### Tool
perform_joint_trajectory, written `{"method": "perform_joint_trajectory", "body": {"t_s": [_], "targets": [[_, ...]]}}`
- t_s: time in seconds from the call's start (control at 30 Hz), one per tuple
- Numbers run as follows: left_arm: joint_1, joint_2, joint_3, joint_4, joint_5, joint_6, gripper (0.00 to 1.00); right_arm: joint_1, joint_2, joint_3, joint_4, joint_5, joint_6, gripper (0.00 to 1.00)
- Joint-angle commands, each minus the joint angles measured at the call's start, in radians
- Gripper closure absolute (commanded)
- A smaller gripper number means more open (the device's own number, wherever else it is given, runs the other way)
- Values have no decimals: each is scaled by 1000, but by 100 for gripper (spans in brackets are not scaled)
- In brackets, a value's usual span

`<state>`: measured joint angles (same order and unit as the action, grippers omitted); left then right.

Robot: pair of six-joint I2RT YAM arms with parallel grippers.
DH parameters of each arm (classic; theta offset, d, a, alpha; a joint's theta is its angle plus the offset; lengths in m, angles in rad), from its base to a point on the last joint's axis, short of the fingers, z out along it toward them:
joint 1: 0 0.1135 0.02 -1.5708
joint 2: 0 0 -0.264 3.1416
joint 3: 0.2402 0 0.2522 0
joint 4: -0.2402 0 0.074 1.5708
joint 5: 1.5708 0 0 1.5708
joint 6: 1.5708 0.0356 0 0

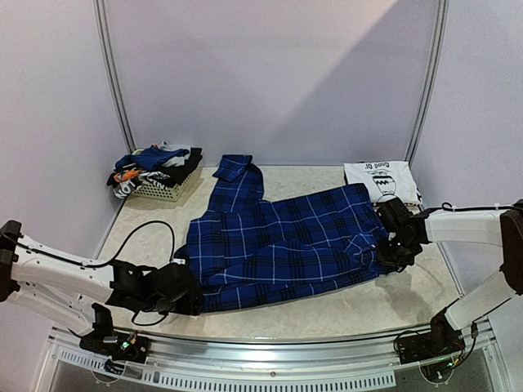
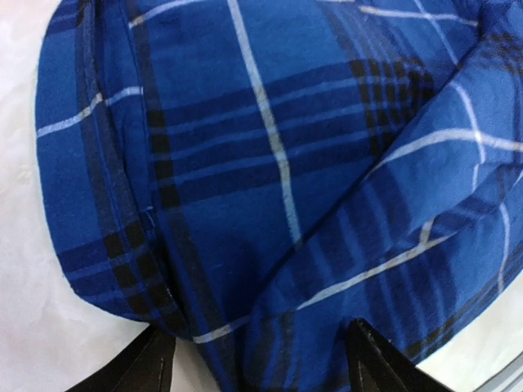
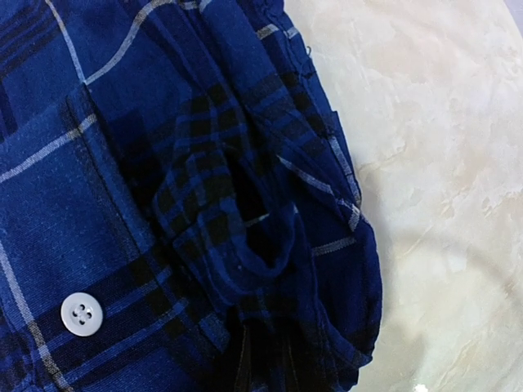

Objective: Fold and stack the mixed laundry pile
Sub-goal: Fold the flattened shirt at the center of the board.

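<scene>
Across the bench's [image 1: 343, 314] middle lies the plaid shirt [image 1: 278, 241], one sleeve reaching toward the far edge. Left gripper [image 1: 192, 296] sits at its near-left corner, fingers [image 2: 155, 363] apart, hem between them. Right gripper [image 1: 394, 245] is at the shirt's right edge over bunched cloth (fingers almost together). Other garments [image 1: 151, 162] fill a basket [image 1: 167, 193] at the far-left corner; a folded white printed piece [image 1: 382, 178] lies far right.

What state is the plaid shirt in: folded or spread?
Mostly spread. The plaid shirt lies wide across the table, one sleeve reaching toward the back; only its ends are bunched.
</scene>
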<state>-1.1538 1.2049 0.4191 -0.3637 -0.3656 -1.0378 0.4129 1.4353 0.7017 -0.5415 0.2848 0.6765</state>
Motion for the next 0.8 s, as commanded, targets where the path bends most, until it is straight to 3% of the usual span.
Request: {"method": "perform_joint_trajectory", "body": {"t_s": [0.0,0.1,0.23,0.3,0.5,0.77], "targets": [[-14,63,-58,175,35,-26,32,-5,-23,7,24,-9,9,83],[-15,100,-70,259,27,-27,45,-12,-41,-4,22,-9,28,81],[-15,105,-85,281,-18,-38,89,-70,-129,-61,18,-41,55,65],[-15,69,-91,231,-59,-53,100,-106,-186,-89,4,-65,57,60],[-7,-86,-97,80,-179,-54,100,-122,-336,-171,27,-222,97,55],[5,-134,-95,22,-224,-37,100,-122,-357,-257,78,-388,115,55]]}}
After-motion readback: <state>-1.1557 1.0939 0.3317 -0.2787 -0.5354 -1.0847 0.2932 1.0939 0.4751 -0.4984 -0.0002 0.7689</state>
